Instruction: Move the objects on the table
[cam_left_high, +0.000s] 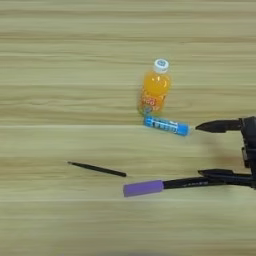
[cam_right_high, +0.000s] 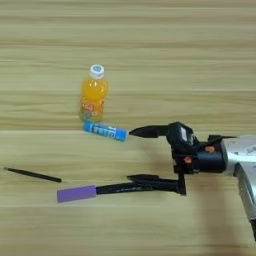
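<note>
Counter: pale wood-grain planks (cam_right_high: 150, 45) fill both views, with small things scattered across the middle.
Claw: the right claw (cam_right_high: 134, 155) is seen spread wide over the counter, grasping nothing; one black finger (cam_right_high: 147, 131) points at the blue tube, the other finger (cam_right_high: 150, 179) is above the marker.
Blue tube: the small blue tube (cam_right_high: 105, 131) lies flat, its far end just beside the base of the orange juice bottle (cam_right_high: 93, 97), its near end beside the upper fingertip in the view, but well below it.
Marker: the thick black marker (cam_right_high: 122, 188) lies flat with its purple cap (cam_right_high: 76, 193) on the left end; the lower finger overlaps its right end.
Stick: the thin black stick (cam_left_high: 97, 169) lies apart, to the left.
Risk, tube: a forward push at counter level is judged likely to drive the tube into the bottle, which could be tipped over.
Risk, marker: if the claw is lowered and closed here, the marker may be dragged or rolled by the lower finger instead of gripped.
Risk, grasp: two things sit below the spread fingers, so a mixed or missed pinch is possible.
</note>
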